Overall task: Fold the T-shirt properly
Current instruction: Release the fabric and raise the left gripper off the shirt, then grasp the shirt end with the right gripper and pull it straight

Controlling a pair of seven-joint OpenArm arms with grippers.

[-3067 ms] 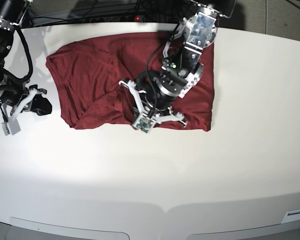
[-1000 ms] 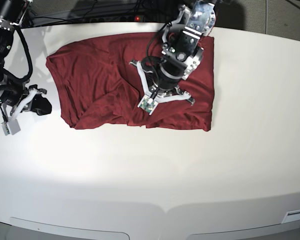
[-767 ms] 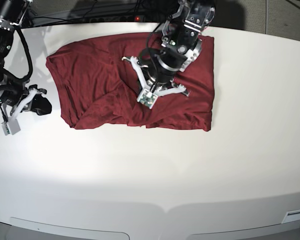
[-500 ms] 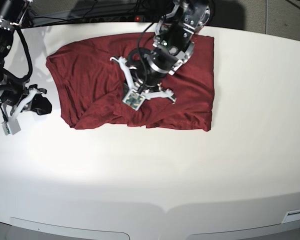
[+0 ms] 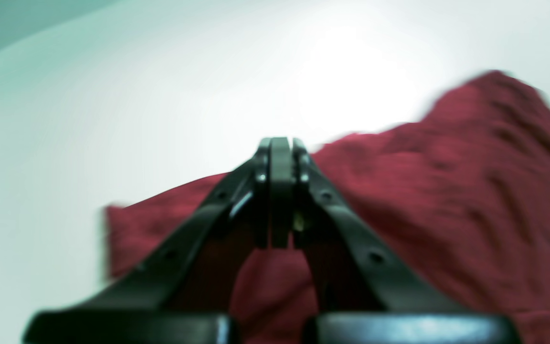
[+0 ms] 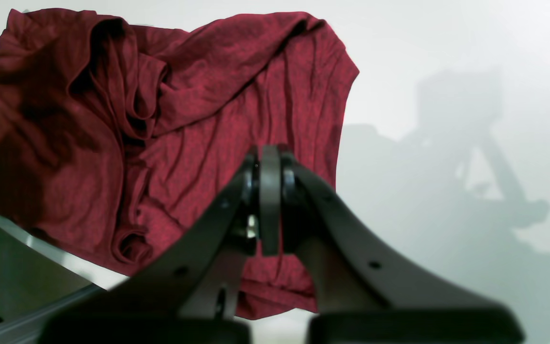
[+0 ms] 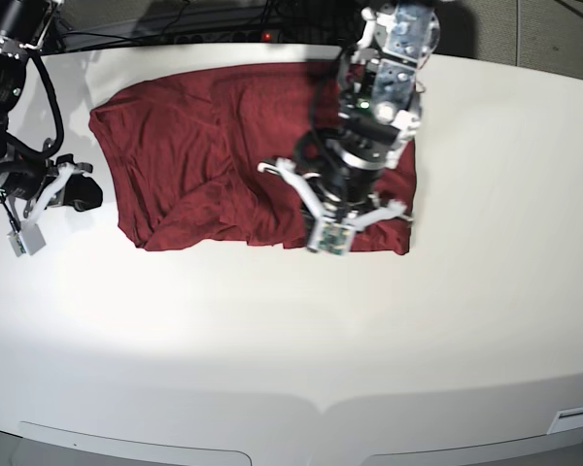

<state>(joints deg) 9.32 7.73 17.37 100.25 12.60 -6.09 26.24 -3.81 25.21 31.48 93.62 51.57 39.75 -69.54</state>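
The T-shirt (image 7: 194, 165) lies on the far part of the table (image 7: 301, 340), with the left gripper (image 7: 355, 199) over its right near edge and the right gripper (image 7: 78, 191) just left of it.

Left gripper (image 5: 277, 191) and right gripper (image 6: 269, 200) both have their jaws pressed together.

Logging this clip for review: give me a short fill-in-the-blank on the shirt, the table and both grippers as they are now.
1. The T-shirt is dark ____.
2. It lies on a ____ table.
3. The left gripper is ____.
4. The right gripper holds ____.

Missing words: red; white; shut; nothing
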